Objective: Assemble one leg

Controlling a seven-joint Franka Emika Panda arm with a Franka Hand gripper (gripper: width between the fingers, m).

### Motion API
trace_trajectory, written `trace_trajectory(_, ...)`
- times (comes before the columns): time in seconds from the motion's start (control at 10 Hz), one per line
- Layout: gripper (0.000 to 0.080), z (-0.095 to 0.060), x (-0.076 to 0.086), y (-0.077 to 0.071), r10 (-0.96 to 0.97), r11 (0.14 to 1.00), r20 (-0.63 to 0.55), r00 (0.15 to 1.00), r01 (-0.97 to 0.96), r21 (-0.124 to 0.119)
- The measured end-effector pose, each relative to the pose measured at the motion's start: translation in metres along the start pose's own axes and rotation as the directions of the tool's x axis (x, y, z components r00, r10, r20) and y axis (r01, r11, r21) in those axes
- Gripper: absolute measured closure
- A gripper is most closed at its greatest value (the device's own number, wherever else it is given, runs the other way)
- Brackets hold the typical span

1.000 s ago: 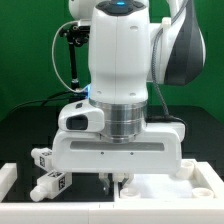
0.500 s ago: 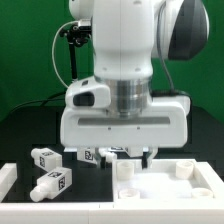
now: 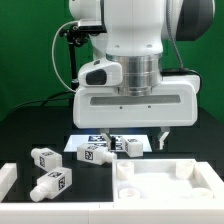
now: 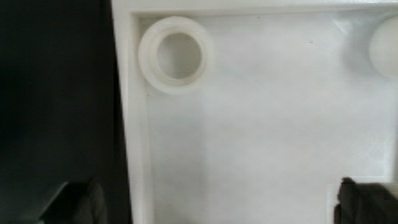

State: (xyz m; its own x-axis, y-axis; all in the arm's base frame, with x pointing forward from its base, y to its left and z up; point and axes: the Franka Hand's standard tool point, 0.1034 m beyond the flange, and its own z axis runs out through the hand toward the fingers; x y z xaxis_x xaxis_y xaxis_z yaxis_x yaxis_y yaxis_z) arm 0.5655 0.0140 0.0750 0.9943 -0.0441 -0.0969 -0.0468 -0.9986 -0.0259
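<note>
A white square tabletop (image 3: 160,185) with round screw holes lies at the front, on the exterior view's right. Several white legs with marker tags lie to its left: two near the front (image 3: 45,157) (image 3: 52,183) and two farther back (image 3: 95,155) (image 3: 130,147). My gripper (image 3: 140,133) hangs above the tabletop's far edge, open and empty. In the wrist view the gripper (image 4: 217,205) shows wide-spread dark fingertips (image 4: 365,200) over the bare tabletop (image 4: 249,130). One hole (image 4: 175,55) sits near its edge.
The marker board (image 3: 80,142) lies flat behind the legs. A white block (image 3: 7,180) sits at the front on the exterior view's left edge. A camera stand with cables (image 3: 70,55) stands at the back. The table is black.
The arm has risen and shifted toward the exterior view's right. The two farther legs and the marker board have come into view beneath it. The gripper has opened and is empty.
</note>
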Motion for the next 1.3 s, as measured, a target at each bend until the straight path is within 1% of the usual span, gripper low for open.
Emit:
trace_trajectory(0.1, 0.0151, 0.0, 0.0, -0.001, 0.0, 1.0, 0.001, 1.0, 0.0, 0.0)
trace_trajectory(0.2, 0.0151, 0.001, -0.006, -0.008, 0.006, 1.0, 0.006, 1.0, -0.006, -0.002)
trace_trajectory(0.3, 0.0151, 0.001, -0.02, -0.019, 0.001, 1.0, 0.003, 1.0, -0.001, -0.004)
trace_trajectory(0.4, 0.0151, 0.006, -0.042, -0.028, -0.002, 1.0, 0.008, 1.0, 0.002, -0.005)
trace_trajectory(0.5, 0.0151, 0.009, -0.061, -0.033, 0.021, 1.0, 0.027, 0.999, -0.021, -0.002)
trace_trajectory(0.6, 0.0151, 0.008, -0.075, -0.039, 0.019, 1.0, -0.012, 1.0, -0.019, -0.002)
trace_trajectory(0.7, 0.0151, 0.01, -0.084, -0.039, 0.018, 1.0, 0.048, 0.999, -0.018, -0.001)
trace_trajectory(0.8, 0.0151, 0.01, -0.085, -0.039, 0.024, 1.0, 0.136, 0.99, -0.025, 0.003)
trace_trajectory(0.9, 0.0151, 0.01, -0.082, -0.038, 0.027, 1.0, 0.193, 0.981, -0.028, 0.003)
trace_trajectory(1.0, 0.0151, 0.013, -0.086, -0.037, 0.041, 0.999, 0.256, 0.966, -0.041, -0.002)
trace_trajectory(1.1, 0.0151, 0.022, -0.097, -0.032, 0.044, 0.999, 0.332, 0.942, -0.043, -0.011)
trace_trajectory(1.2, 0.0151, 0.029, -0.114, -0.027, 0.051, 0.999, 0.423, 0.905, -0.046, -0.022)
trace_trajectory(1.3, 0.0151, 0.036, -0.131, -0.024, 0.086, 0.996, 0.529, 0.844, -0.074, -0.044)
